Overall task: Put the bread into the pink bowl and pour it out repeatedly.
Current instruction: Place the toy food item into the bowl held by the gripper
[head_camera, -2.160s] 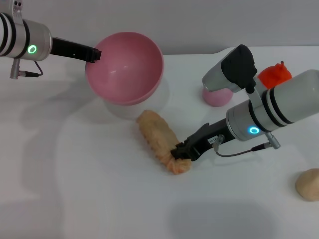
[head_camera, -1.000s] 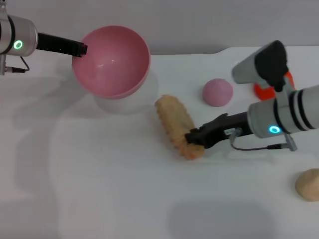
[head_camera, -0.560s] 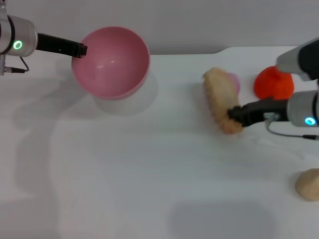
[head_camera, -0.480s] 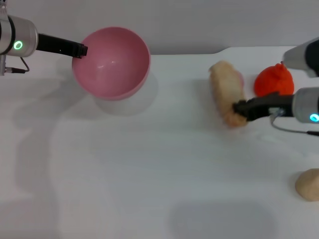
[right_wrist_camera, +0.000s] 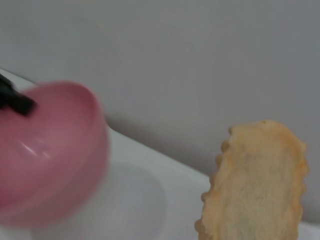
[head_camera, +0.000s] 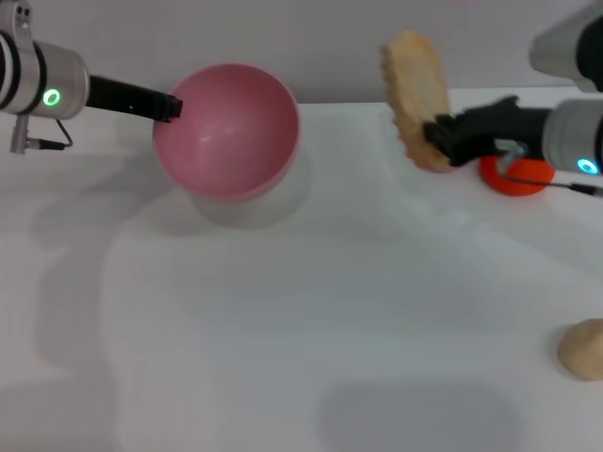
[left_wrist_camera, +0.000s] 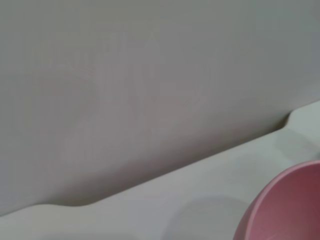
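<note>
- Table [head_camera: 311,330] is carrying the scene.
- Pink bowl [head_camera: 226,132] is being held off it, tilted, left hand [head_camera: 172,107] clamped on its rim, probably to receive.
- Bread [head_camera: 416,99] is hanging airborne, well right of the bowl, right hand [head_camera: 441,134] clamped on its lower end.

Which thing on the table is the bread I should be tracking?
Start at the pink bowl held by the left gripper, then look to the robot's right. The bread is the long ridged tan loaf lifted in the right gripper, unlike the rounded beige lump.
</note>
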